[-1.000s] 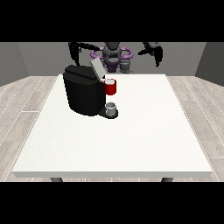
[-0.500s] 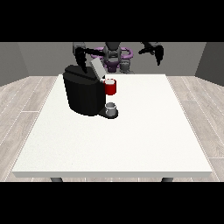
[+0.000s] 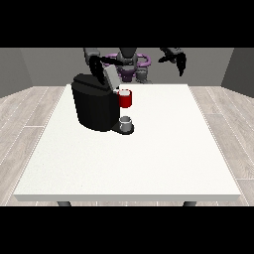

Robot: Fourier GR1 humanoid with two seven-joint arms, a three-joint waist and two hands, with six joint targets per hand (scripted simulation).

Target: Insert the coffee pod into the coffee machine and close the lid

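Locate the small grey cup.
In the front view, the grey cup sits at about the table's centre, at the coffee machine's base, below its red part.

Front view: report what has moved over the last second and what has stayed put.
The robot hand at the view's left has come down from above and behind the black coffee machine to the grey raised lid at its top. The robot hand at the view's right stays raised beyond the white table, barely shifted. The machine, its red pod holder and the small grey cup have not moved.
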